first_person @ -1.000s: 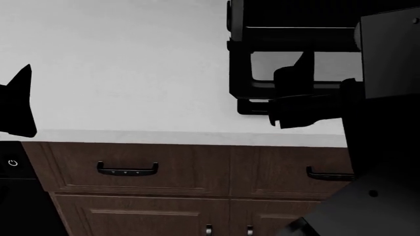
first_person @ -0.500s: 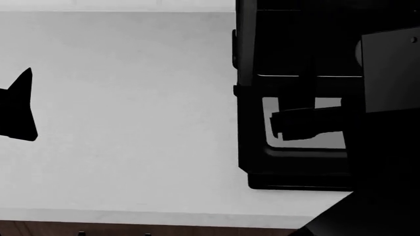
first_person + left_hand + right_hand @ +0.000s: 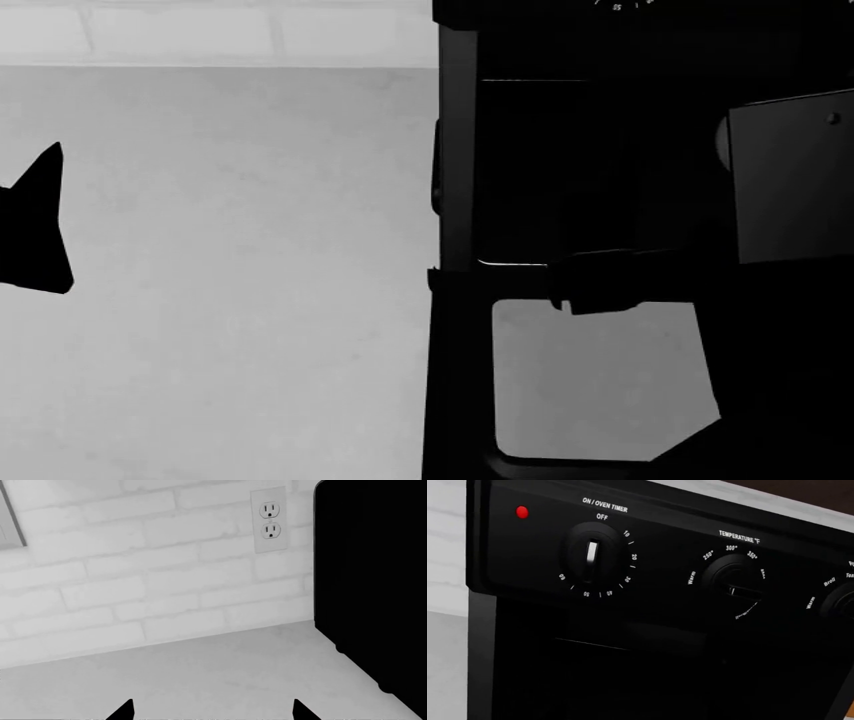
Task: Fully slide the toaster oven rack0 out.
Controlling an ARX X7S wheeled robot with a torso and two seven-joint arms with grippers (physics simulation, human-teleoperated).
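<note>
- While its door (image 3: 594, 380) lies folded down flat toward the robot, the toaster oven (image 3: 587, 140) fills the right half of the head view as a black box on the pale grey tabletop (image 3: 240, 280); the tabletop shows through the door's glass pane.
- Up close in the right wrist view, the control panel carries a red lamp (image 3: 522, 512), a timer dial (image 3: 592, 555) with its white pointer at OFF, and a temperature dial (image 3: 734, 582) ringed with white marks.
- Below the panel the cavity is black — the rack0 cannot be made out in any view.
- A white brick wall (image 3: 133, 580) backs the tabletop, with a double outlet (image 3: 270, 520) just beside the oven's side.
- The right claw (image 3: 587, 282) hangs dark at the door's hinge line, in front of the opening; whether it is open or closed cannot be told.
- The left claw (image 3: 210, 711) hovers well apart from the oven — its two tips are spread, holding nothing.
</note>
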